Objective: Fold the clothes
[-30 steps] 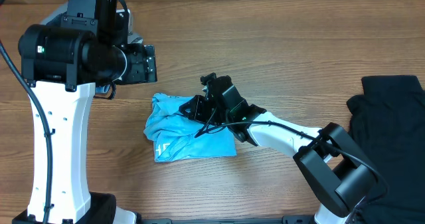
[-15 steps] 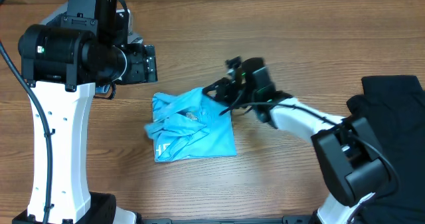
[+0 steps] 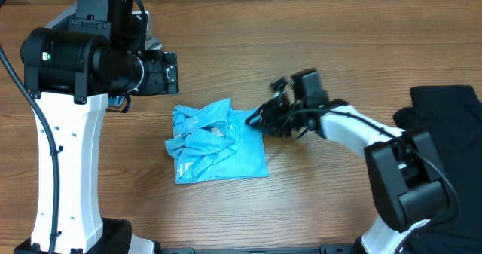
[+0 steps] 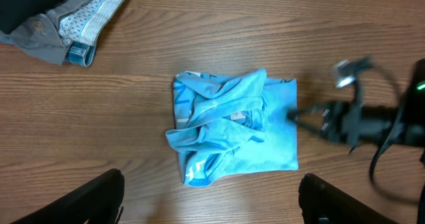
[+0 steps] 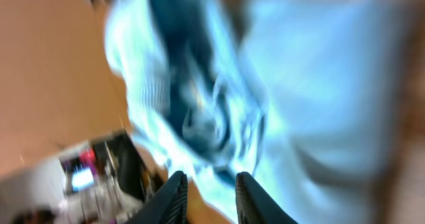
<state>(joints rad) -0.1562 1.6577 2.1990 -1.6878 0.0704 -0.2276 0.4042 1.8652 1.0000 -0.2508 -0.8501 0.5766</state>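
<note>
The clothes in play are a light sky-blue T-shirt [image 3: 215, 145], lying bunched and partly folded on the wooden table [image 3: 316, 28]; the left wrist view shows the T-shirt [image 4: 232, 127] from above. My right gripper [image 3: 257, 120] sits low at the shirt's right edge, its tips right by the fabric. In the blurred right wrist view, the right gripper [image 5: 209, 199] has a gap between its fingers and nothing in it, with blue cloth beyond. My left gripper [image 4: 212, 211] hangs high above the table near the shirt, jaws wide apart and empty.
A black garment [image 3: 444, 148] lies at the table's right edge. A grey garment with a striped band [image 4: 63, 21] sits at the back left, behind the left arm [image 3: 71, 133]. Bare wood surrounds the shirt.
My right gripper drew a flap of the shirt up and to the right, let it go, and now sits open at the shirt's right edge. The left arm stayed still.
</note>
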